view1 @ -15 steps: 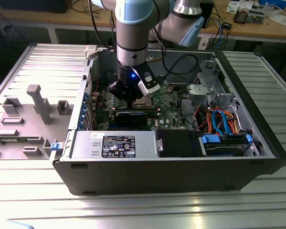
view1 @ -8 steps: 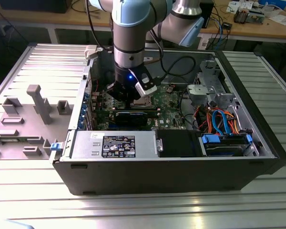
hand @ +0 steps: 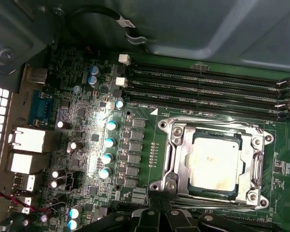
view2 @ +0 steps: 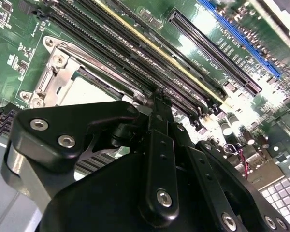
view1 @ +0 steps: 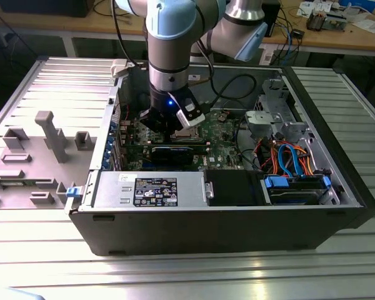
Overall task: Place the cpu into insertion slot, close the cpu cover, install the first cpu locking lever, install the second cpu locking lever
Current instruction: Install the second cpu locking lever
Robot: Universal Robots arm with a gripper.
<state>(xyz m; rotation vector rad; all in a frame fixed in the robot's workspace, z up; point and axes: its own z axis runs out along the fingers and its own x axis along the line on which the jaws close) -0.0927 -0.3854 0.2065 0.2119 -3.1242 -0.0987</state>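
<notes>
The cpu (hand: pixel 214 163) sits in the insertion slot (hand: pixel 176 159), the cpu cover (hand: pixel 255 166) apparently down around it. The gripper (view1: pixel 175 128) hovers just above; jaw state cannot be told.

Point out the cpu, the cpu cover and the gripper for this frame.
cpu (hand: pixel 214 163): first wrist view, middle of its silver-grey top.
cpu cover (hand: pixel 180 162): first wrist view, the frame's side bar beside the chip.
gripper (view2: pixel 157 104): second wrist view, tip of the black fingers above the board.
</notes>
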